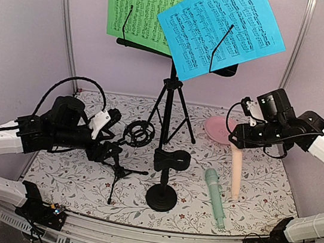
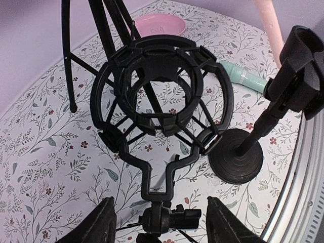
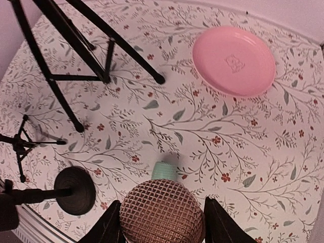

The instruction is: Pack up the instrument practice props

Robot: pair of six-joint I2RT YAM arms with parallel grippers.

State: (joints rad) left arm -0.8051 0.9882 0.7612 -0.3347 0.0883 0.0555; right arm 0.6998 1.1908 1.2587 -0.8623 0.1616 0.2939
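My left gripper (image 1: 110, 133) is open; its fingers (image 2: 96, 223) stand on either side of the swivel joint under a black ring-shaped mic support (image 2: 162, 101) on a small tripod (image 1: 120, 173), not touching it. My right gripper (image 1: 237, 143) is shut on the mesh head (image 3: 162, 212) of the pale-pink microphone (image 1: 235, 174), which hangs upright, its lower end at the table. The mint-green microphone (image 1: 214, 198) lies on the table. Green (image 1: 142, 10) and blue (image 1: 220, 27) sheet-music pages rest on the black music desk (image 1: 220, 69) with its tripod (image 1: 169, 104).
A second black mic support with a round base (image 1: 161, 197) stands at the front centre, between the two arms. The round pink dish (image 1: 218, 129) lies at the back right. The tripod legs (image 3: 101, 50) spread across the table's middle. Walls close the back and sides.
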